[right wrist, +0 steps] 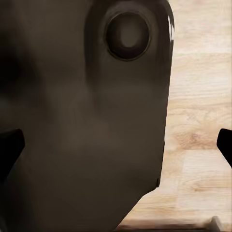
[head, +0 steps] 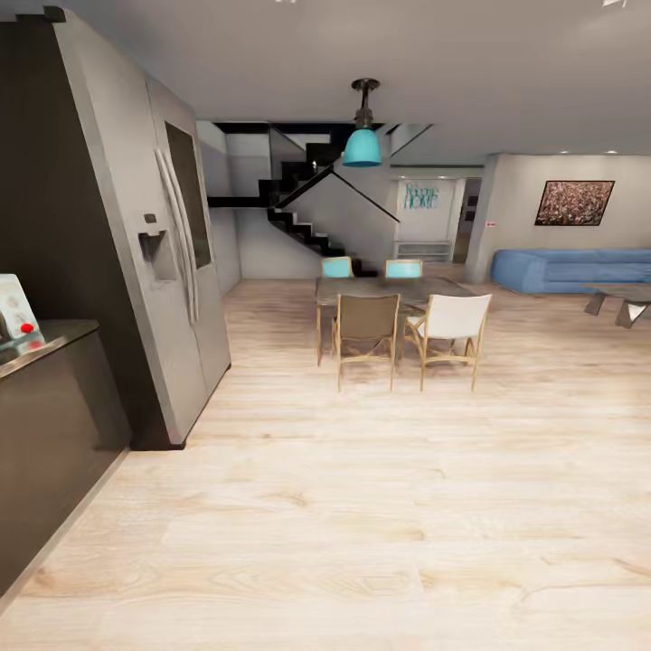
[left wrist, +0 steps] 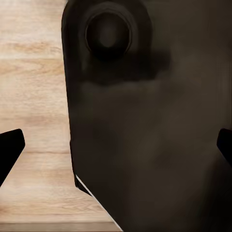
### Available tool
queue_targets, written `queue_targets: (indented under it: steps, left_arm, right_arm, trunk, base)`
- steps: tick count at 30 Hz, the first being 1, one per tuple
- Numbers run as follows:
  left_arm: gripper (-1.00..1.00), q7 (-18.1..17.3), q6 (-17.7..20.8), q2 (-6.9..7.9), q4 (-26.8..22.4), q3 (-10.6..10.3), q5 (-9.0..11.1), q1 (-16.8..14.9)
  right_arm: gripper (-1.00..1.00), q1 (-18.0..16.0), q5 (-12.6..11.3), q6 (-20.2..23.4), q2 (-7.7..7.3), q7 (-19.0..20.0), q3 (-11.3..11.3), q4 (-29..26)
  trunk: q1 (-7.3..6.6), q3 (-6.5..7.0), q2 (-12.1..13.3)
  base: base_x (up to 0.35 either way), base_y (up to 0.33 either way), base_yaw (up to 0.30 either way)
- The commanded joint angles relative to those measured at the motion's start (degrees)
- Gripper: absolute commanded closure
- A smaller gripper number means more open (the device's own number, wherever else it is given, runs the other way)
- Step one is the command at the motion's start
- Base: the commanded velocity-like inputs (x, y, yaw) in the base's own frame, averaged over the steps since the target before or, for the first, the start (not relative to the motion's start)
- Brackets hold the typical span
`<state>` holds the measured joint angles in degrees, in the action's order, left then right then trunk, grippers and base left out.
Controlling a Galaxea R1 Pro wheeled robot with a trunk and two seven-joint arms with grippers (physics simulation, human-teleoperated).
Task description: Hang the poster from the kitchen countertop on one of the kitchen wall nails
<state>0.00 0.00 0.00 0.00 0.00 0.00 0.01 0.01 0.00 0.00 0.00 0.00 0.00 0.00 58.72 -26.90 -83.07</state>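
Looking from the head, we see the bench [head: 41, 348] at 9 o'clock with a small upright item on it that we cannot identify, the fridge [head: 172, 271] beside it, and the dining table [head: 389, 291] with 4 chairs at 12. In the left wrist view, our left fingers [left wrist: 10, 150] are spread over wood floor [left wrist: 34, 96]. In the right wrist view, our right fingers [right wrist: 9, 147] are spread too.

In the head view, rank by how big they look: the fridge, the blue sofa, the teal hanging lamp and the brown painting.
1. Fridge, by far the largest, though it is also nearest the camera.
2. Blue sofa, cut off at the picture's edge.
3. Brown painting.
4. Teal hanging lamp, close to the painting in apparent size, so that order is unsure.
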Motion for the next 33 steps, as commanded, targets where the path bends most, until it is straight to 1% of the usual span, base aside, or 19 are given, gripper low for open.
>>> queue_targets:
  steps: [1,4,7,12,19,20,26,29,30,33]
  left_arm:
    - [-1.00,0.1,-0.1,-0.33,-0.3,0.1,0.0,0.3]
    - [-1.00,0.0,-0.1,-1.30,-1.3,0.0,0.0,1.3]
    - [-1.00,0.0,-0.1,-2.26,-2.2,0.0,0.0,2.2]
    - [-1.00,0.0,-0.1,-2.27,-3.2,0.0,0.0,2.2]
    - [-1.00,0.0,-0.1,-2.27,-3.2,0.0,0.0,2.2]
    - [-1.00,0.0,-0.1,-2.18,-2.8,0.0,0.0,2.1]
    - [-1.00,-0.1,-0.1,-0.44,-4.8,0.1,-0.3,2.2]
    - [-1.00,-0.1,-0.2,0.02,-5.7,0.2,-0.3,2.2]
    - [-1.00,-0.1,-0.2,0.12,-37.6,0.3,-0.4,2.2]
    - [-1.00,-0.1,-0.1,0.26,-39.0,0.5,-0.4,2.2]
  right_arm:
    - [-1.00,-0.3,-0.3,-0.3,0.00,0.0,-0.3,-0.3]
    - [-1.00,-1.3,-0.3,-1.3,-0.12,0.0,-0.2,-0.8]
    - [-1.00,-1.5,-0.3,-2.3,-0.12,0.0,-0.2,-0.8]
    - [-1.00,-1.5,-0.3,-3.8,-0.12,0.0,-0.2,-0.8]
    - [-1.00,-1.5,-0.3,-3.8,-0.12,0.0,-0.2,-0.8]
    - [-1.00,-1.4,-0.3,-3.5,-0.14,0.0,-0.2,-0.8]
    - [-1.00,-3.4,-0.3,-5.4,-2.05,0.0,-0.3,-2.7]
    - [-1.00,-4.4,-0.3,-6.4,-3.01,0.0,-0.3,-3.7]
    - [-1.00,-5.2,-0.3,-10.9,-3.41,0.0,-0.3,-30.0]
    - [-1.00,-5.2,-0.3,-11.1,-3.58,-0.1,-0.2,-31.5]
  trunk:
    - [0.00,-0.03,0.0]
    - [0.00,-0.03,0.0]
    - [0.00,-0.03,0.0]
    - [0.00,-0.03,0.0]
    - [0.00,-0.03,0.0]
    - [0.00,-0.03,0.0]
    - [0.00,-0.03,0.0]
    - [0.00,-0.03,0.0]
    - [0.00,-0.03,0.0]
    - [0.00,-0.03,0.0]
  base:
    - [0.000,0.000,0.000]
    - [0.000,0.000,0.000]
    - [0.000,0.000,0.000]
    - [0.000,0.000,0.000]
    - [0.000,0.000,0.000]
    - [0.000,0.000,0.000]
    - [0.000,0.000,0.000]
    - [0.000,0.000,0.000]
    - [0.000,0.000,0.000]
    - [0.000,0.000,0.000]
